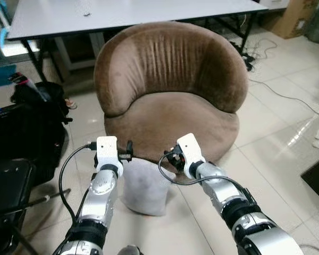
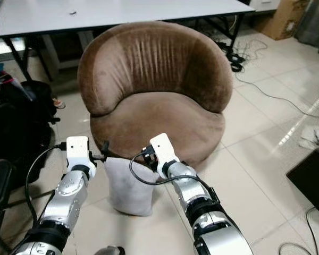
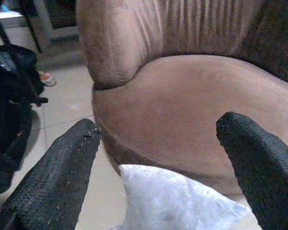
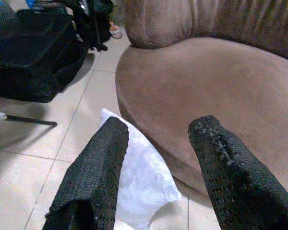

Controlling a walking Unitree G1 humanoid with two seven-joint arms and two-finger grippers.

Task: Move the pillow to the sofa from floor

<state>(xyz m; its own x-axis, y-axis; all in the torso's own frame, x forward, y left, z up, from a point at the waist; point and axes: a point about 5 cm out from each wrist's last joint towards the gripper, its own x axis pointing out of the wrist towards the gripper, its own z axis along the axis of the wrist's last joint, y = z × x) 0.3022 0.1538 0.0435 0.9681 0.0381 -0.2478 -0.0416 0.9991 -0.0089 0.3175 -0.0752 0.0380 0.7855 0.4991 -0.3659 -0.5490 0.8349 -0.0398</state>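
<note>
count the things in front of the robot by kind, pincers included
pillow: 1, white, on the floor against the sofa front
sofa: 1, brown round
table: 1, behind the sofa
black bags: 2
pincers: 2, left pincer and right pincer, both open above the pillow
total: 7

long white-topped table with black legs (image 1: 149,13) at the back; black fabric bags (image 1: 26,125) on pale glossy floor tiles (image 1: 287,138); brown cardboard box (image 1: 292,18); grey cable (image 1: 287,98) trailing across the tiles.
</note>
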